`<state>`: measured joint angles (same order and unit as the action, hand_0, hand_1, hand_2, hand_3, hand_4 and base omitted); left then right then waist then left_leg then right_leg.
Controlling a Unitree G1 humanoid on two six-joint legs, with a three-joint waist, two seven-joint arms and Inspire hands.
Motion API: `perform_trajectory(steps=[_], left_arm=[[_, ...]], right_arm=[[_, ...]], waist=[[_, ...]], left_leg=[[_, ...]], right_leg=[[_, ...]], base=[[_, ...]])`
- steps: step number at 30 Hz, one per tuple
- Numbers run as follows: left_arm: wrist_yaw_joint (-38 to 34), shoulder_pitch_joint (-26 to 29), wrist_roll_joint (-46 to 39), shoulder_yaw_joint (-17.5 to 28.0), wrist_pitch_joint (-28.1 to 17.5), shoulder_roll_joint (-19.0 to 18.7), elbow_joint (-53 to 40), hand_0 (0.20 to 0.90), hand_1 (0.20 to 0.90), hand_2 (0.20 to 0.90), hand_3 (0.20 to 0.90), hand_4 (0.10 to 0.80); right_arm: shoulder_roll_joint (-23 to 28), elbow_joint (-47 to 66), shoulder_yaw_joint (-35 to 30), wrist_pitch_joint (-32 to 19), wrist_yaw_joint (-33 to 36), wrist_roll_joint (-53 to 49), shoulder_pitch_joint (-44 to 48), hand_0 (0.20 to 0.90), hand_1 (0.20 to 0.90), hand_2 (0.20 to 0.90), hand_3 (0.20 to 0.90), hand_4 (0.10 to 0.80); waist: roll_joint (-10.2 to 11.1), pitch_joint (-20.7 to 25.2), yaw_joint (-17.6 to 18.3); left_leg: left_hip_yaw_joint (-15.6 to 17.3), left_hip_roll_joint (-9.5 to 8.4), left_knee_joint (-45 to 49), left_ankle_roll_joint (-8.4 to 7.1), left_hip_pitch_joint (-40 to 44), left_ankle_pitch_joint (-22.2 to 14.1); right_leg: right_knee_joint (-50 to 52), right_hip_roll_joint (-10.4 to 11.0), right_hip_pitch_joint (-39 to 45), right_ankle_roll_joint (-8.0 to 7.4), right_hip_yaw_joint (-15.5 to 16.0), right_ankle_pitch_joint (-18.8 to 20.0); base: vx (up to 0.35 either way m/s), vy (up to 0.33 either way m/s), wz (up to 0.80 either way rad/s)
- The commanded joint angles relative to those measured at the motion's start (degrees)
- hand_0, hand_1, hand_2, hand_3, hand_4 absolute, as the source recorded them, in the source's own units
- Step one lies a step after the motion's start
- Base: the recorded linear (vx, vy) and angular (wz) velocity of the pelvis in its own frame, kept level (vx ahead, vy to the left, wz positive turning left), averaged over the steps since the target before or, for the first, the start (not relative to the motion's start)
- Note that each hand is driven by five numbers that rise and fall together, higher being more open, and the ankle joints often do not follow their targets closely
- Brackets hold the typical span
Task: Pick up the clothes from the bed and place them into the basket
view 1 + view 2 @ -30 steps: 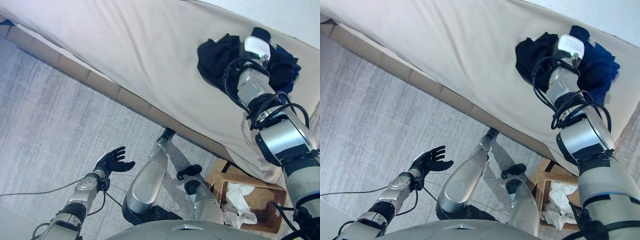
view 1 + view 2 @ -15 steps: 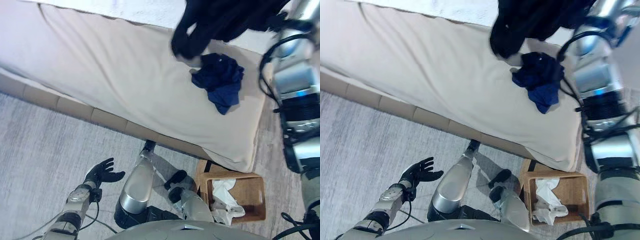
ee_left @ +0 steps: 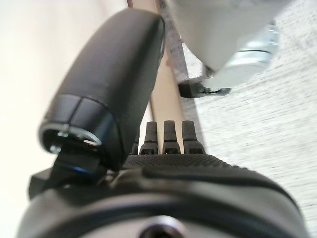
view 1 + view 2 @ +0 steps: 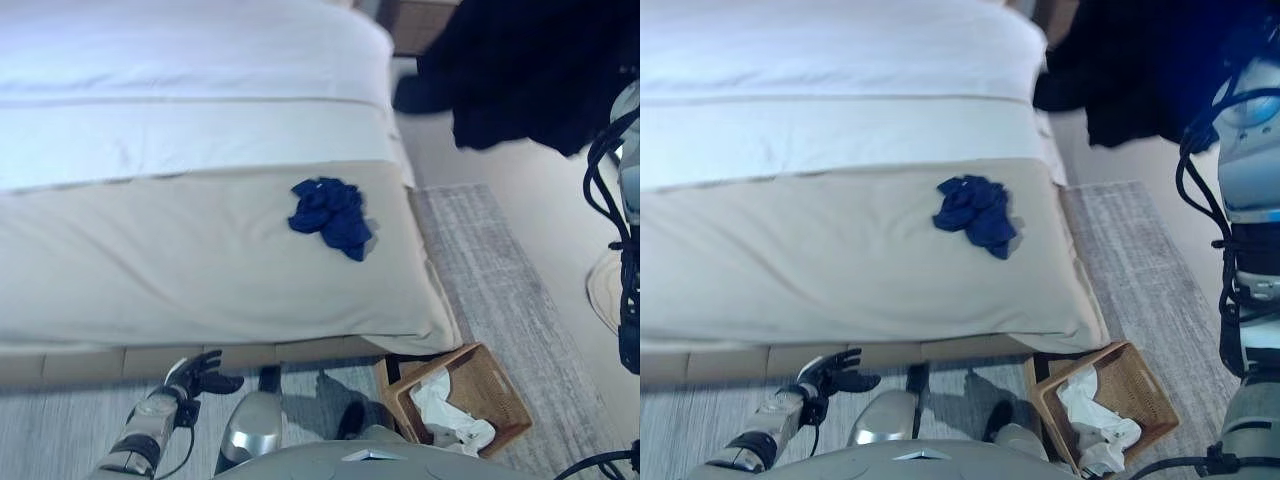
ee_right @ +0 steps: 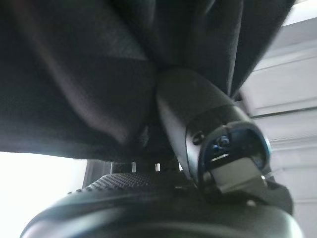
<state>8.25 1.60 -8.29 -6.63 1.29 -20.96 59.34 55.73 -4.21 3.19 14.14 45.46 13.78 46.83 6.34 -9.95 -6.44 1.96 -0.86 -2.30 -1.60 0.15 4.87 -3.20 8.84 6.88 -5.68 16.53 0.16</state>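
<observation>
My right hand [image 5: 148, 198] is shut on a black garment [image 4: 530, 70]; its thumb [image 5: 198, 124] presses into the dark cloth. The garment hangs high in the air, past the bed's far right corner and over the floor. A blue garment [image 4: 330, 215] lies crumpled on the beige bed cover [image 4: 200, 270], near the bed's right side. A brown wicker basket [image 4: 497, 378] stands on the floor by the bed's near right corner, with white clothes [image 4: 440, 410] in it. My left hand [image 4: 195, 372] is open and empty, low by the bed's base.
A grey rug [image 4: 490, 270] runs along the bed's right side. A pale round object [image 4: 605, 290] sits on the floor at the far right. Wooden furniture [image 4: 420, 15] stands beyond the bed's far corner. White bedding [image 4: 180, 90] covers the bed's far half.
The camera has swung, so the whole scene has shifted. My right hand has lifted the black garment off the bed and carried it out past the bed's right side. The blue garment stays on the bed.
</observation>
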Motion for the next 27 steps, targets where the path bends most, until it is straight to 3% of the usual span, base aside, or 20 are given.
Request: perform_trajectory(steps=[1,4,9,13,19,22,27], left_arm=[[1.24,-0.41,2.54,-4.82,-0.10,0.27,3.65,0.900,0.900,0.900,0.900,0.800],[1.58,-0.41,3.52,-4.72,0.43,0.20,3.39,0.900,0.900,0.900,0.900,0.800],[1.83,-0.21,4.02,-4.71,0.64,-0.25,2.83,0.900,0.900,0.900,0.900,0.800],[1.37,0.30,3.01,-5.13,0.32,-0.67,2.53,0.900,0.900,0.900,0.900,0.800],[0.82,-0.27,3.90,-4.54,-0.45,-1.26,1.09,0.900,0.900,0.900,0.900,0.800],[0.02,1.37,1.79,-5.85,-1.07,-1.41,-0.01,0.900,0.900,0.900,0.900,0.800],[-2.59,9.34,-4.82,-9.39,-4.38,0.05,-2.05,0.900,0.900,0.900,0.900,0.800]], right_arm=[[7.67,-0.24,-5.27,-2.26,3.07,-1.06,-0.45,0.300,0.300,0.300,0.200,0.100],[6.78,-0.17,-7.73,-2.41,-0.94,-3.80,-4.64,0.300,0.300,0.300,0.200,0.100],[0.68,-1.48,-11.28,-4.00,-11.67,-7.46,-16.94,0.300,0.300,0.300,0.200,0.100],[-3.07,-4.89,-11.18,-5.35,-16.99,-5.63,-23.56,0.300,0.300,0.300,0.200,0.100],[-8.13,-12.49,-9.74,-2.94,-22.08,-2.19,-31.40,0.300,0.300,0.300,0.200,0.100],[-9.96,-18.04,-6.88,0.20,-21.74,-2.71,-31.21,0.300,0.300,0.300,0.200,0.100],[-8.98,-27.98,-0.46,0.61,-17.93,-4.41,-19.04,0.300,0.300,0.300,0.200,0.100]], waist=[[-2.81,8.10,2.02],[-3.11,8.01,3.54],[-4.19,6.47,7.03],[-4.91,5.02,9.00],[-5.87,3.53,9.98],[-7.13,1.69,10.12],[-11.65,-6.91,10.54]], left_leg=[[4.82,0.63,-2.70,1.92,6.21,-8.48],[6.12,0.89,-2.67,1.88,6.83,-8.77],[8.83,1.24,-1.38,2.60,7.55,-9.72],[9.87,1.39,-0.38,2.94,7.65,-10.29],[10.54,1.57,0.17,3.12,8.37,-10.56],[9.83,1.76,1.55,2.84,6.33,-10.36],[9.02,1.13,3.23,1.69,-2.43,-7.98]], right_leg=[[2.38,-3.79,-0.89,0.23,-1.46,-2.44],[2.47,-3.91,-1.09,0.31,-2.62,-2.41],[5.53,-4.19,-2.86,1.08,-5.18,-3.60],[6.01,-4.46,-3.48,1.50,-7.00,-3.56],[5.92,-4.35,-3.20,1.38,-7.53,-3.32],[7.40,-3.98,-5.72,1.56,-7.45,-3.35],[9.41,-2.66,-14.75,2.06,-7.42,-2.33]], base=[[-0.045,-0.070,-0.57],[-0.035,-0.070,-0.45],[-0.059,-0.088,-0.42],[-0.051,-0.099,-0.34],[0.015,-0.151,-0.18],[-0.102,-0.128,-0.10],[-0.336,-0.024,-0.17]])
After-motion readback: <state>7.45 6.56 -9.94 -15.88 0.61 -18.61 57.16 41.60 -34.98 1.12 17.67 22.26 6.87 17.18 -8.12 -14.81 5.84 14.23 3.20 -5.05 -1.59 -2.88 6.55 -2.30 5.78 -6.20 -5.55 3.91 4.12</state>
